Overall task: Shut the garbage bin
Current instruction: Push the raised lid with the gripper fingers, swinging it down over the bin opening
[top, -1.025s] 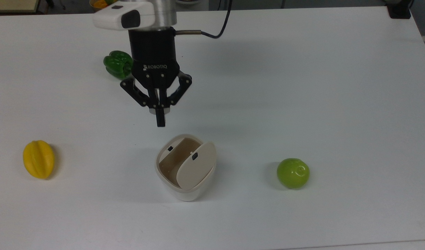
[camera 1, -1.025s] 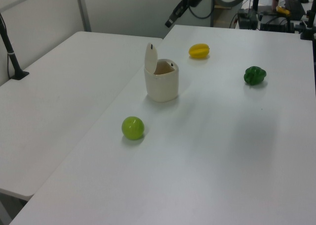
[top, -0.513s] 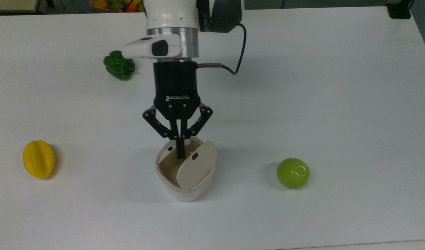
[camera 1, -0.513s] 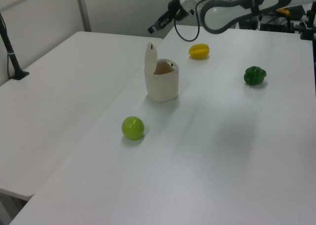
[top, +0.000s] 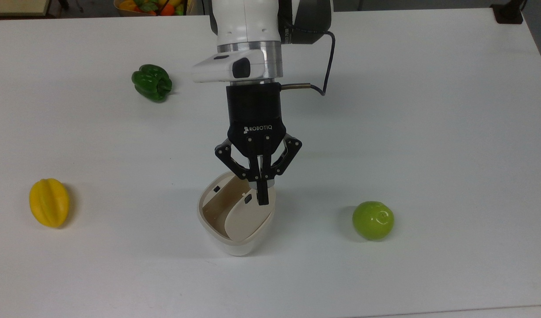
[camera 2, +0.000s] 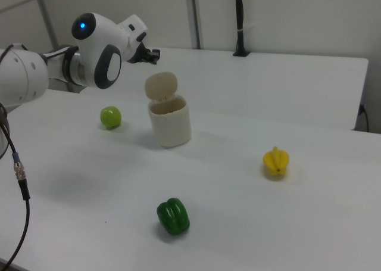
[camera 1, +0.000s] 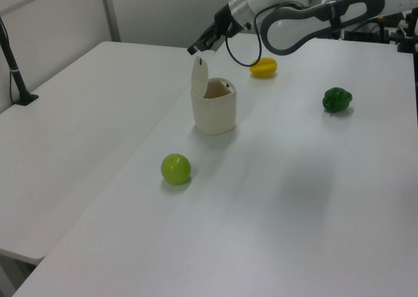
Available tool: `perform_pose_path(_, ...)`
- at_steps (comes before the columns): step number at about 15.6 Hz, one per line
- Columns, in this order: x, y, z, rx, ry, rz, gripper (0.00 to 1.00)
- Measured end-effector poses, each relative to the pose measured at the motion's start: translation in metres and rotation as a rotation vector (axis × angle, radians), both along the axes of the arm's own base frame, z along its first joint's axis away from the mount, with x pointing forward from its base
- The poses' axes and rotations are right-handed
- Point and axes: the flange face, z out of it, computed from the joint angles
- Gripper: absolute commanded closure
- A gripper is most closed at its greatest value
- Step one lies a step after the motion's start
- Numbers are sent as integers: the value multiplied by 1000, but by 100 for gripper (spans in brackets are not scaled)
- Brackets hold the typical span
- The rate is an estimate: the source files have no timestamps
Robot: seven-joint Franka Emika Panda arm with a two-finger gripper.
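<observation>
Over the last second I've swung the black two-finger gripper (top: 262, 194) away from the green bell pepper, toward the top view's right and down its frame. Its closed fingertips have crossed the open mouth of the cream-white plastic garbage bin (top: 235, 229) and now sit over the top edge of its upright beige lid (top: 246, 218).

The garbage bin (top: 235, 238) is cream-white, tan inside. The gripper (top: 262, 199) is black. The pepper (top: 151, 82) is green, the worktop (top: 429, 132) white.
</observation>
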Motion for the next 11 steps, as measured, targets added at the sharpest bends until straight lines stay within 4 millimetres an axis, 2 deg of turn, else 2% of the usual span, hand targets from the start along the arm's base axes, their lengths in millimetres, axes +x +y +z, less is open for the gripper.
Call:
perform_pose_path(4, 2, -4, -13, -26, 39, 7, 100)
perform_pose_path(7, 3, -25, -20, -67, 143, 11, 100)
perform_pose_path(11, -1, -50, -17, -92, 250, 7, 100)
